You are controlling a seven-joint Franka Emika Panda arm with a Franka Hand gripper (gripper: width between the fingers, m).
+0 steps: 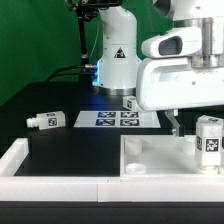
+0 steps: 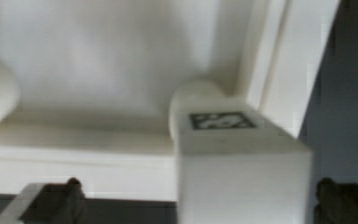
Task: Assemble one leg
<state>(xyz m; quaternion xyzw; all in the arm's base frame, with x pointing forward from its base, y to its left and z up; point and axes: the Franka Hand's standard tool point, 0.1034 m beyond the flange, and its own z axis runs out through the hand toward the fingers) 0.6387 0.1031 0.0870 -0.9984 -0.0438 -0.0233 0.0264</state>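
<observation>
One leg [image 1: 208,140], a stubby white peg with a black-and-white tag, stands upright on the corner of the large white panel [image 1: 160,155] at the exterior view's right. My gripper [image 1: 194,126] hangs over it, open, one finger [image 1: 175,123] well clear of the leg's side. In the wrist view the leg [image 2: 238,150] rises between the two dark fingertips [image 2: 60,200], closer to one than the other, and my gripper [image 2: 197,205] is not closed on it. The panel [image 2: 105,60] fills the background. Whether the leg is seated in a socket is hidden.
A second leg [image 1: 45,120] lies on the black table at the exterior view's left. A third [image 1: 130,103] lies by the marker board [image 1: 115,118]. A white U-shaped wall [image 1: 20,160] runs along the front. The robot base [image 1: 115,60] is behind.
</observation>
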